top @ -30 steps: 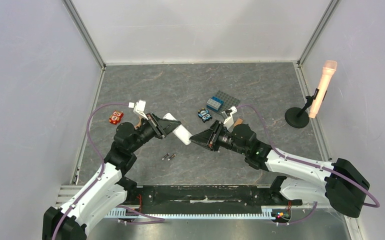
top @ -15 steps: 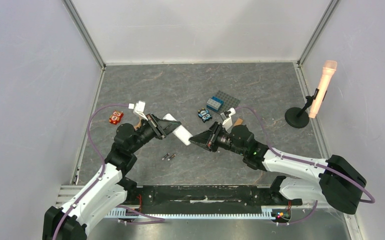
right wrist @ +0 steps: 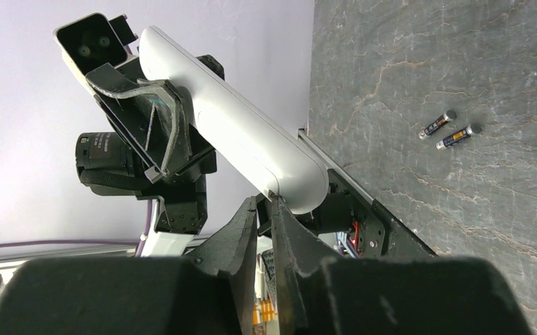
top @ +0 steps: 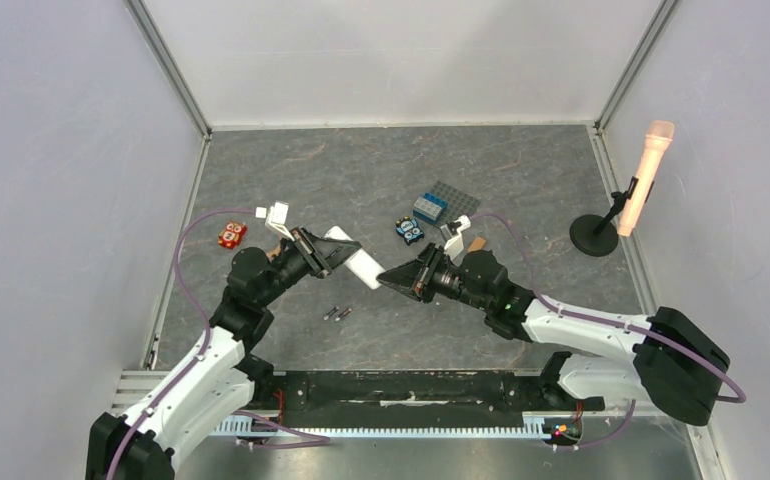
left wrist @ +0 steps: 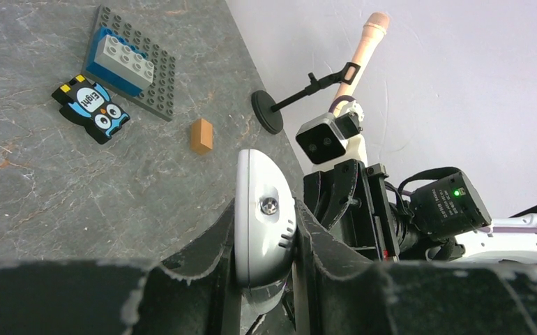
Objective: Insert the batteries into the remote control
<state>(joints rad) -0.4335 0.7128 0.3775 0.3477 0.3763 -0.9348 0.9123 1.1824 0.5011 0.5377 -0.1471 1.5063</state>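
Observation:
My left gripper (top: 333, 255) is shut on the white remote control (top: 357, 263) and holds it tilted above the table. In the left wrist view the remote's rounded end (left wrist: 262, 216) sits clamped between my fingers. My right gripper (top: 388, 278) is shut to a thin slit, and its tips (right wrist: 266, 202) touch the remote's lower end (right wrist: 290, 178). Nothing shows between its jaws. Two batteries (top: 337, 314) lie side by side on the table below the remote; they also show in the right wrist view (right wrist: 447, 130).
A blue brick on a grey studded plate (top: 431, 207), a penguin card (top: 409, 230) and an orange-brown block (left wrist: 201, 135) lie behind my right arm. A red item (top: 231, 235) lies far left. A microphone on a stand (top: 641, 185) is at the right wall.
My right gripper has crept slightly left, up to the remote's lower end. The left gripper and remote have barely moved. The batteries have not moved.

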